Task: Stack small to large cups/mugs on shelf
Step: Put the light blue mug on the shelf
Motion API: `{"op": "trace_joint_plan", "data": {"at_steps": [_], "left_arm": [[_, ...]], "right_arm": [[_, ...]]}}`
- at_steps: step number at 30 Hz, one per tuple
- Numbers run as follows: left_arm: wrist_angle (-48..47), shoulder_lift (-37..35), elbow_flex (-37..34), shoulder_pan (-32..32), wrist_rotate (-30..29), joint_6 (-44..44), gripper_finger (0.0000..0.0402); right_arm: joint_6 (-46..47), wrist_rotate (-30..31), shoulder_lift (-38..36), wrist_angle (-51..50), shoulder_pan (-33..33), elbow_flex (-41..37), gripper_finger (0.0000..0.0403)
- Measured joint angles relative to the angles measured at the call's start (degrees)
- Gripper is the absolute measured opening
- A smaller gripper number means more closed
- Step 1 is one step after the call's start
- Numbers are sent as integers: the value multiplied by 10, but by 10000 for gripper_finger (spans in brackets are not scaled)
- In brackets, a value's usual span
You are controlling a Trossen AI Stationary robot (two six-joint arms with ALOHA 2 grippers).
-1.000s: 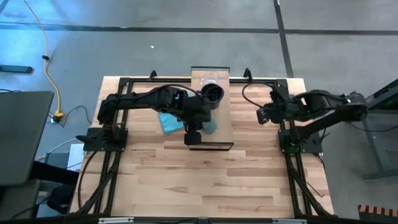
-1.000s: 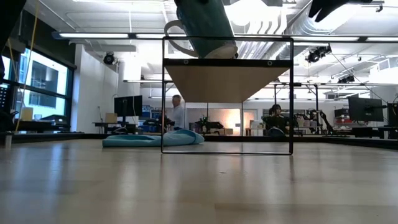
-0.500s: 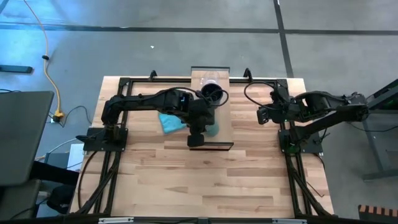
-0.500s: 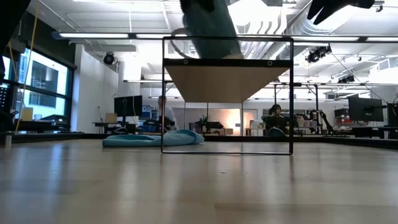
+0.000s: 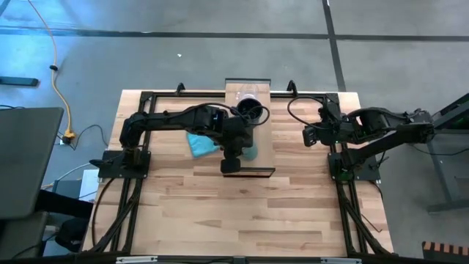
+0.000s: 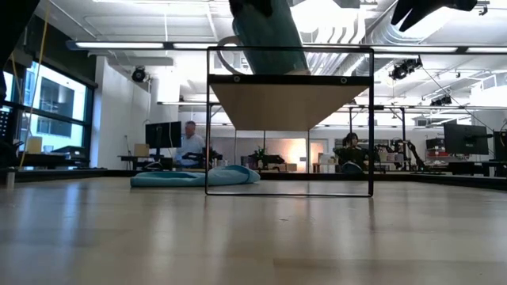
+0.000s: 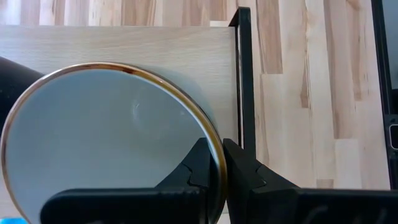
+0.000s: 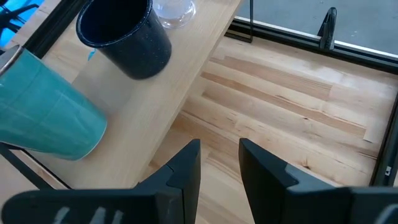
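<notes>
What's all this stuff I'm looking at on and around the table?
Shelf: one, light wood with dark frame, at the table's far middle.
Teal mug: one, on the shelf's near end, its rim pinched by the left fingers.
Black mug: one, mid-shelf.
Glass cup: one, clear, on the shelf's far end.
Teal cloth: one, on the table left of the shelf.
Table: one, light wood.
People: two, in the room behind.
Left gripper: shut on the teal mug.
Right gripper: waits right of the shelf, holding nothing.
</notes>
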Motion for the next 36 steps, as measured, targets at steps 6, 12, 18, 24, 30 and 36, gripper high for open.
{"op": "trace_joint_plan", "data": {"at_steps": [6, 12, 18, 24, 30, 36], "left_arm": [[-1, 0, 0, 0, 3, 0, 23], [0, 0, 0, 0, 11, 0, 26], [0, 0, 0, 0, 16, 5, 27], [6, 0, 0, 0, 18, 6, 51], [7, 0, 0, 0, 17, 6, 61], [12, 0, 0, 0, 15, 6, 60]], "right_arm": [[0, 0, 0, 0, 0, 0, 101], [0, 0, 0, 3, 0, 0, 101], [0, 0, 0, 3, 0, 0, 101], [0, 0, 0, 3, 0, 0, 101], [0, 0, 0, 3, 0, 0, 101], [0, 0, 0, 3, 0, 0, 101]]}}
